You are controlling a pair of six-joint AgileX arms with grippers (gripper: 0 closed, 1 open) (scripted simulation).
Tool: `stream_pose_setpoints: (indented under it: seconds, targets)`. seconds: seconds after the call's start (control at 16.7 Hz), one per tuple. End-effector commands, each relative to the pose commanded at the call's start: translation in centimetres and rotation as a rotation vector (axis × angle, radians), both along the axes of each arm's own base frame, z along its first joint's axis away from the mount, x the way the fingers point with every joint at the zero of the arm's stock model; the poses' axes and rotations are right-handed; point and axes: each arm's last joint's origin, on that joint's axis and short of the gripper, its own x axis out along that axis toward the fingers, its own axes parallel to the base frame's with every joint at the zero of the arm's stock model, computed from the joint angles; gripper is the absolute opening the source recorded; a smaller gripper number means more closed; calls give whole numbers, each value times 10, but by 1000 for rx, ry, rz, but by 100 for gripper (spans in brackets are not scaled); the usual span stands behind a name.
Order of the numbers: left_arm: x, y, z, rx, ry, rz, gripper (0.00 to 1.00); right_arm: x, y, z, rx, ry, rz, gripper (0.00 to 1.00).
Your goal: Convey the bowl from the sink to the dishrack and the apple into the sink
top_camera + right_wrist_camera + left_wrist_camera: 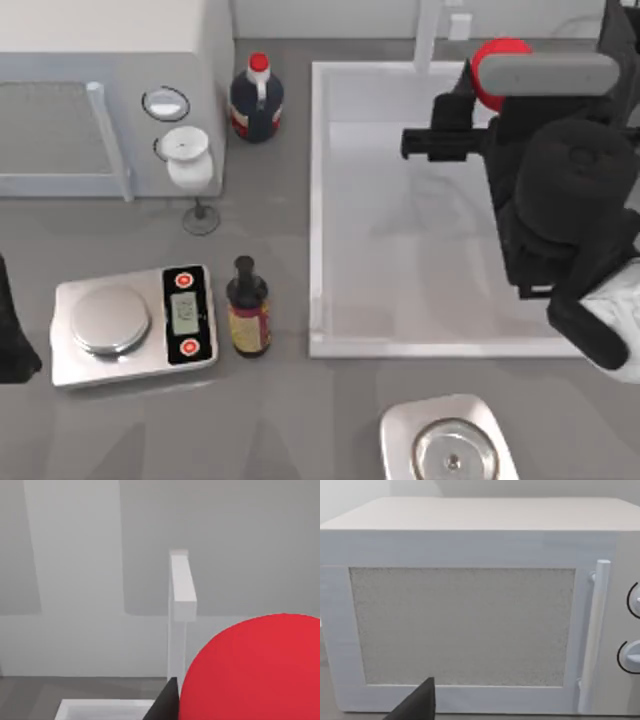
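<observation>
the sink (pixel 322 200) fills the right half of the grey surface (pixel 270 420), its white basin lying bare. the microwave (pixel 110 90) stands at the far left, its door facing the left wrist camera. the right arm reaches over the sink's far right part, the right gripper (pixel 480 85) with its jaws holding the apple (pixel 492 62) above the basin's back edge. the left arm (pixel 15 330) sits parked at the left edge; whether its jaws are wide or narrow i cannot tell.

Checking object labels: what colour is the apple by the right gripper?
Plain bright red. The apple shows best in the right wrist view; also at the sink's far edge from above.
</observation>
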Motion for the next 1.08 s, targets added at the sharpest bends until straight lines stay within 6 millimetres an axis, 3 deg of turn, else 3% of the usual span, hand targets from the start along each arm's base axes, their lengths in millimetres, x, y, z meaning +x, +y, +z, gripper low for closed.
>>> stream_pose_setpoints:
  seconds: [0.3, 0.66, 0.78, 1.02, 1.08]
  targets:
    - [0, 0, 0, 0, 0, 0, 100, 6, 7, -58, 6, -9, 1, 0]
    - [0, 0, 0, 0, 0, 0, 100, -2, -2, -122, 12, -15, -9, 0]
    - [0, 0, 0, 0, 0, 0, 100, -4, -5, -131, 7, -9, -10, 0]
    - [0, 0, 0, 0, 0, 0, 100, -5, -6, -132, 6, -8, -10, 0]
    - [0, 0, 0, 0, 0, 0, 100, -5, -6, -132, 6, -8, -10, 8]
